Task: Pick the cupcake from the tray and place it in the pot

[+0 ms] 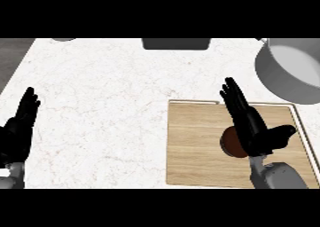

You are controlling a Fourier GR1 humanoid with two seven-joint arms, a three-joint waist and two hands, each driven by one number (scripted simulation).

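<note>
The right robot hand [250, 126], fingers straight and grasping nothing, stands beside the round brown cupcake [232, 142] on the flat wooden tray [195, 146]; next it must curl around it, then carry it to the grey metal pot [294, 71].

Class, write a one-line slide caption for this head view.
Open right hand over the cupcake on the tray; pot beyond.

brown cupcake [232, 142] lies on wooden tray [195, 146]; grey pot [294, 71] stands beyond.
</note>
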